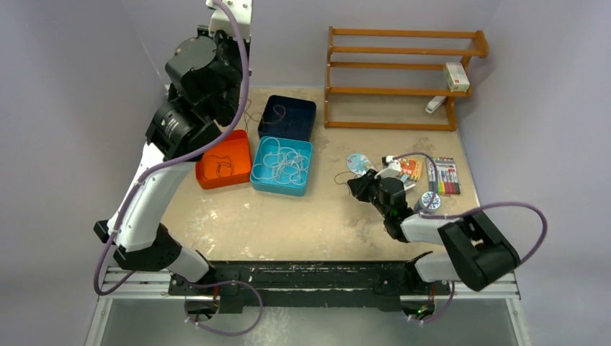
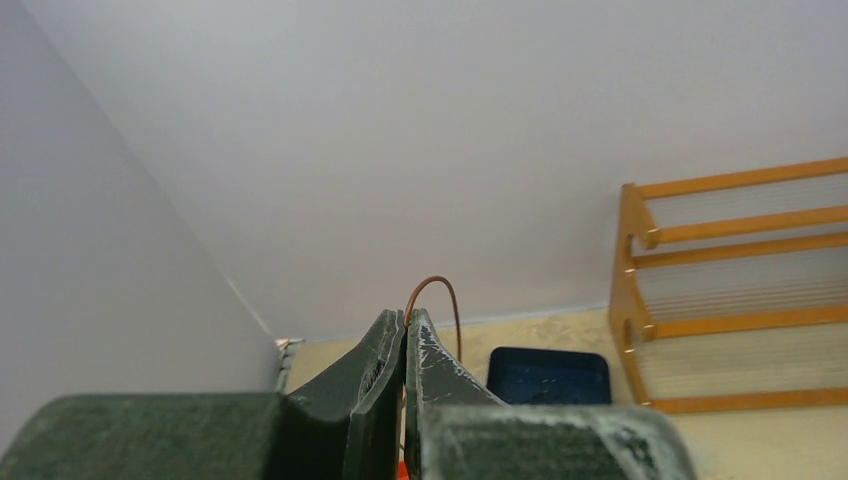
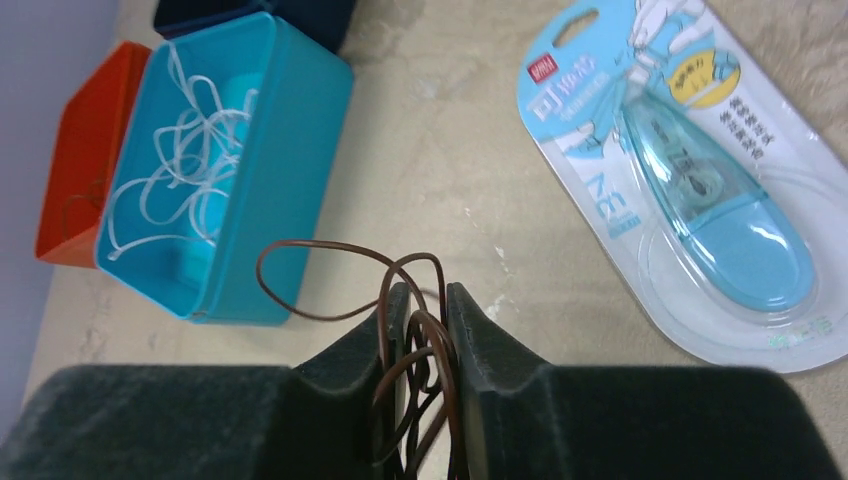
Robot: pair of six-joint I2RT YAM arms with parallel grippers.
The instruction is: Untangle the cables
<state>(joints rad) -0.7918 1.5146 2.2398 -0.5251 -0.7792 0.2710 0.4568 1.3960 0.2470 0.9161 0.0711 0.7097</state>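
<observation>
Two hands pinch brown wire, seemingly to separate strands: left hand point(image 2: 405, 326), high at eleven o'clock, clamps one strand point(image 2: 437, 279); right hand point(image 3: 430, 298), at three o'clock, nips a looped bundle point(image 3: 428, 340). White cables point(image 3: 175, 150) lie sorted in the teal box point(image 3: 270, 230).

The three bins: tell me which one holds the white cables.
The light blue bin, right of the orange bin and in front of the navy bin. White cables fill it; the orange one holds only a thin dark wire.
</observation>
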